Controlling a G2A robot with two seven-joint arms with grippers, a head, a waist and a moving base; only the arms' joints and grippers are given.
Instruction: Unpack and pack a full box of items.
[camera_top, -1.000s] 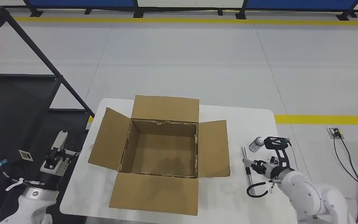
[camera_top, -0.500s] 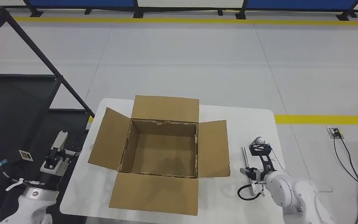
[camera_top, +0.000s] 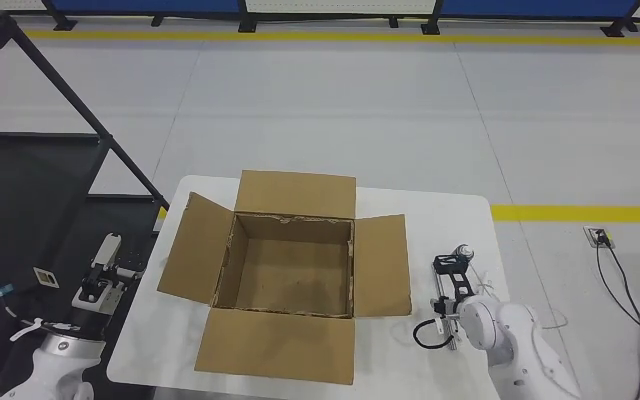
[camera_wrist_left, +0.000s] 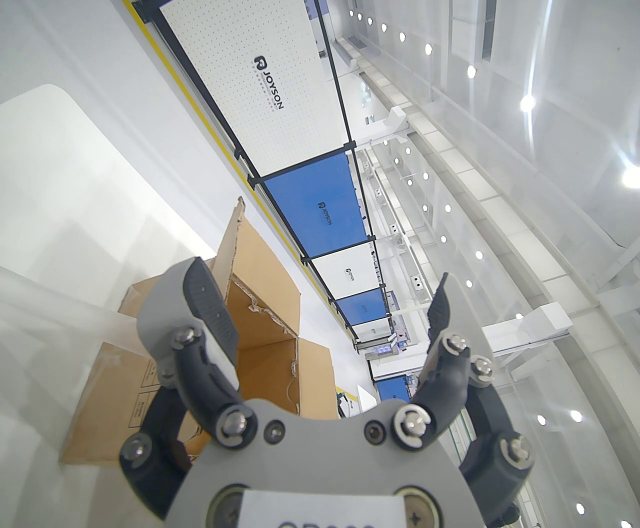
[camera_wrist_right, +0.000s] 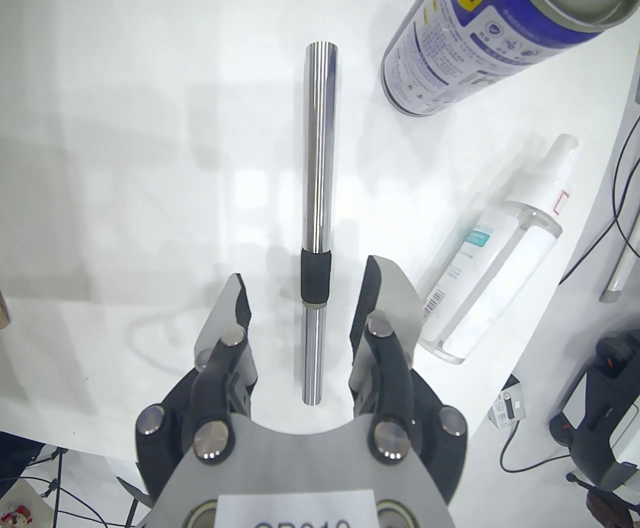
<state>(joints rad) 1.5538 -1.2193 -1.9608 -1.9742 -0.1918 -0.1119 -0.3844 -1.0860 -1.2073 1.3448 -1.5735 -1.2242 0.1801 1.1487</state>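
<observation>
Right gripper hangs with jaws spread, one finger on either side of the metal rod, clear of it. That rod lies flat on the table right of the open cardboard box. Spray can and pump bottle sit farther out from the box.

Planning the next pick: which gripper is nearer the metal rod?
Right. The right gripper hangs open over the metal rod; the left gripper is beyond the cardboard box from it.

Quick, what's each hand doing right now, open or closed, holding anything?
Left hand: open, holding nothing.
Right hand: open, straddling the metal rod on the table, not gripping it.
</observation>
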